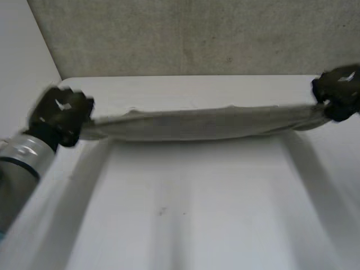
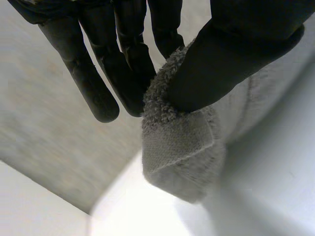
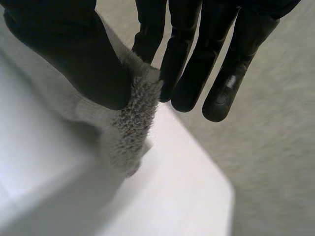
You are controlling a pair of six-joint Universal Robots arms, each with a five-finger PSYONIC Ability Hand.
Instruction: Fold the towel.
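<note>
From my remote station, the bare white table [image 1: 180,219] lies nearest the camera. Beyond it I see the grey towel [image 1: 202,124], pulled into a long, slightly sagging band and held up over the table's far part between the two hands. The left hand [image 1: 61,115] pinches one end, thumb pressing the terry corner against straight fingers [image 2: 98,83]. The right hand [image 1: 339,93] pinches the opposite end the same way, thumb against straight fingers [image 3: 221,83]. Behind stands a grey speckled wall [image 1: 185,34].
</note>
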